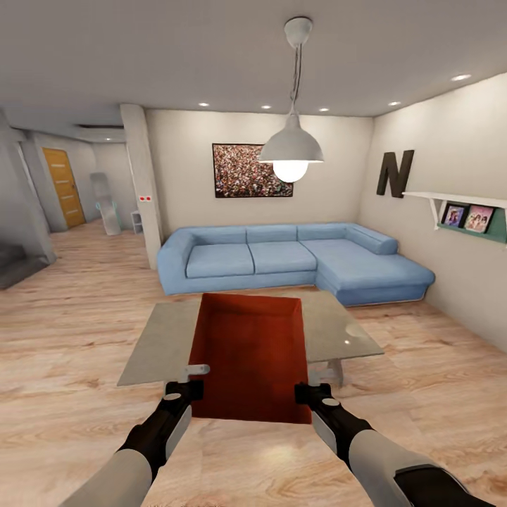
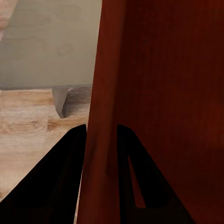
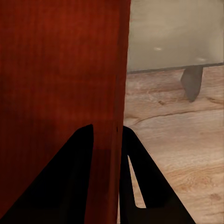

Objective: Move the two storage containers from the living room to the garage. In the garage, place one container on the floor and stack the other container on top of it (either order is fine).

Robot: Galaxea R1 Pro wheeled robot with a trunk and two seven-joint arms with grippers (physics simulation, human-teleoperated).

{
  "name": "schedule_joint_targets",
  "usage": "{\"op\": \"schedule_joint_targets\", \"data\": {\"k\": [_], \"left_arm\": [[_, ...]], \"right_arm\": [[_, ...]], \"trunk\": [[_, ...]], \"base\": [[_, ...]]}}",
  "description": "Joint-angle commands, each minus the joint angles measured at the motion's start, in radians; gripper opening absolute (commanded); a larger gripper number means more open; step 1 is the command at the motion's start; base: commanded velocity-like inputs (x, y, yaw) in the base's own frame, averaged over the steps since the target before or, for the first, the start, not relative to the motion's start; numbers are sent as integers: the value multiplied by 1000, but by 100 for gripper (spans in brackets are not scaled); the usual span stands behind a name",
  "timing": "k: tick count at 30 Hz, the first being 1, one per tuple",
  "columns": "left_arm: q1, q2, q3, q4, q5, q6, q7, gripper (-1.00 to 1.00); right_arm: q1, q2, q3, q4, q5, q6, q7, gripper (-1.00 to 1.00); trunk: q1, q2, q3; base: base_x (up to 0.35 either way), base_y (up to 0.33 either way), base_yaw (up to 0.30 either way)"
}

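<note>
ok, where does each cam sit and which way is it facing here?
Head view: on the robot's head, looking forward and down over both forearms at the storage container, the grey table and the blue sofa; left claw and right claw show.
Left wrist view: near the left claw, looking along its fingers, which straddle the container's wall.
Right wrist view: near the right claw, looking along its fingers on the opposite wall.
Shared: all three show the container, table and wood-plank floor.

Low grey rectangular glass-topped coffee table (image 1: 338, 331) is standing just ahead of grippers on light wood-plank floor (image 1: 63, 331); nothing visibly lying on top.
</note>
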Motion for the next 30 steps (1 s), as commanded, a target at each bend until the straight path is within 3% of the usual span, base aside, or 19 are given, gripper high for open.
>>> {"op": "schedule_joint_targets", "data": {"k": [1, 30], "left_arm": [[0, -2, 2, 2, -2, 8, 39, -100], [0, -2, 8, 2, -2, 8, 39, -100]], "right_arm": [[-1, 1, -11, -2, 2, -38, -68, -100], [-1, 1, -11, -2, 2, -38, -68, -100]], "trunk": [[0, -1, -2], [0, -1, -2]], "base": [[0, 0, 272], [0, 0, 272]]}}
